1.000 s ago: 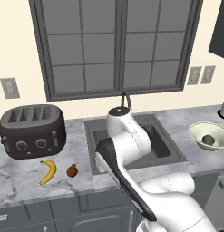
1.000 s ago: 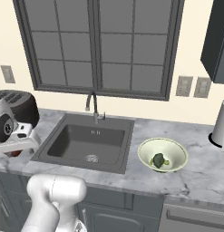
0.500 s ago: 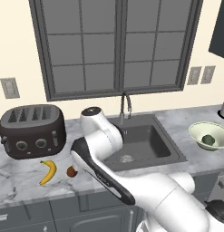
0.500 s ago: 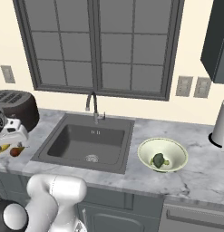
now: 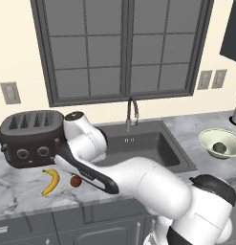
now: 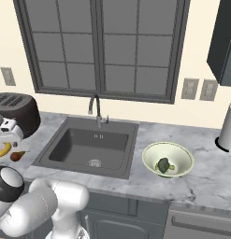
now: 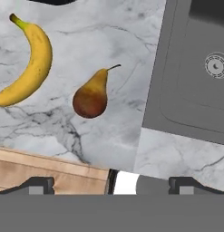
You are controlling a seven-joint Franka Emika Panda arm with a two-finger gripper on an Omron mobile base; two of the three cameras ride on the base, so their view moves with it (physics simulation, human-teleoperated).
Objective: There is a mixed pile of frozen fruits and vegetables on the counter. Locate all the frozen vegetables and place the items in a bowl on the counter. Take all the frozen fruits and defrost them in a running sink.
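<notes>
1. The sink serves as landmark: a dark grey basin set in the marble table, with a round metal drain and an arched dark faucet at its back edge.
2. The banana lies on the table to the left of the sink as the base views show it, well apart from the basin rim.
3. The brown pear-shaped fruit lies between the banana and the sink, close beside the banana but not touching it; its short stem points toward the sink side in the hand view.
4. A dark toaster stands behind these two fruits, farther from the sink than the pear is.
5. The bowl sits on the table to the right of the sink, just beside the basin rim, upright.
6. The broccoli floret rests inside that bowl, near its middle.
7. The claw hangs over the table left of the sink, above the two fruits; its finger tips stand wide apart, open and empty, touching neither fruit.
8. In the hand view, the pear lies roughly between the two tips and farther along the look of the camera; the banana lies off to one side.
9. A pale cylindrical appliance stands far right of the sink, beyond the bowl.
</notes>
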